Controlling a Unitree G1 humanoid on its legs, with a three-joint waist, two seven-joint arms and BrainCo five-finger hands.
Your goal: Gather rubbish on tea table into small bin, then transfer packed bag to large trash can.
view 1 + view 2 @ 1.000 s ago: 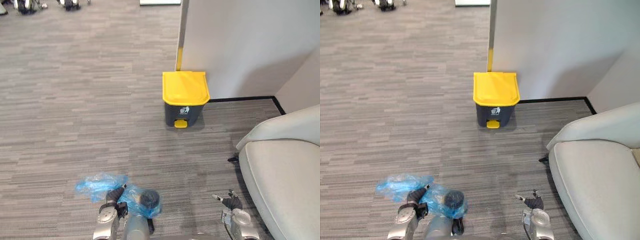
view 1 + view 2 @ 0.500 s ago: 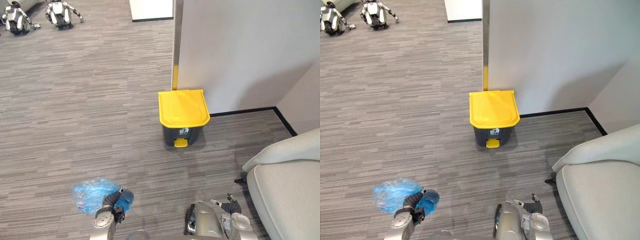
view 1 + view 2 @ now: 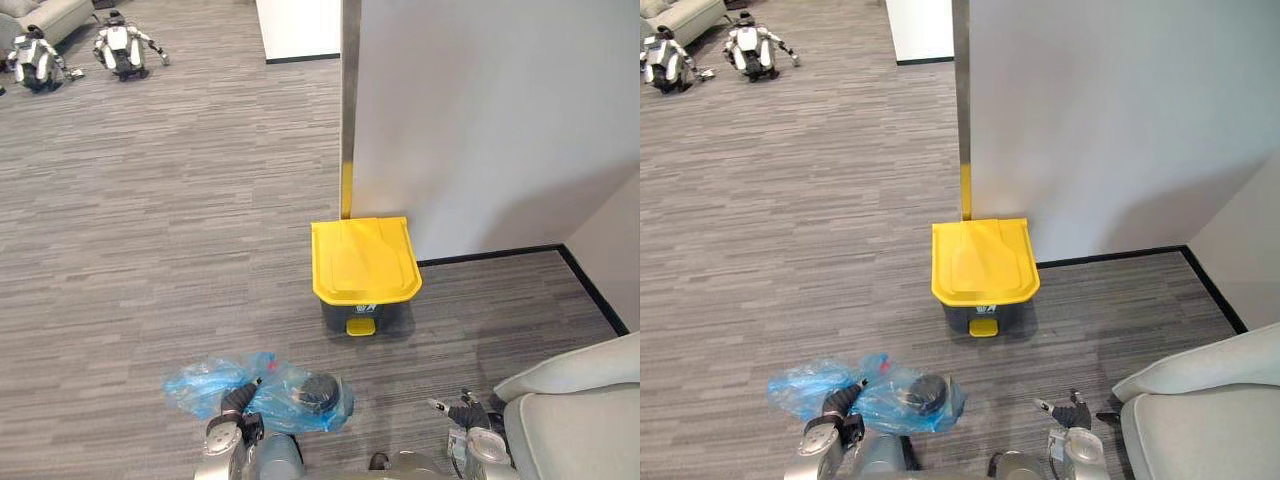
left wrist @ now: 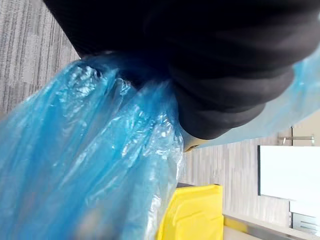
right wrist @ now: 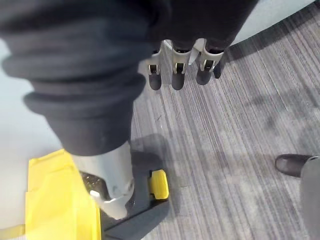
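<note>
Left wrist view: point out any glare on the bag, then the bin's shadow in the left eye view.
Left wrist view: white glints streak the creases of the blue bag. Left eye view: the yellow-lidded bin casts a soft shadow on the carpet at its base.

1. Bright, even indoor light from overhead; no hard shadows on carpet (image 3: 150,250).
2. Soft grey shadow on wall (image 3: 480,120) just right of yellow-lid bin (image 3: 365,270); darker patch on floor at its base.
3. Blue bag (image 4: 90,165): small white glints on creases, light passes thru film.
</note>
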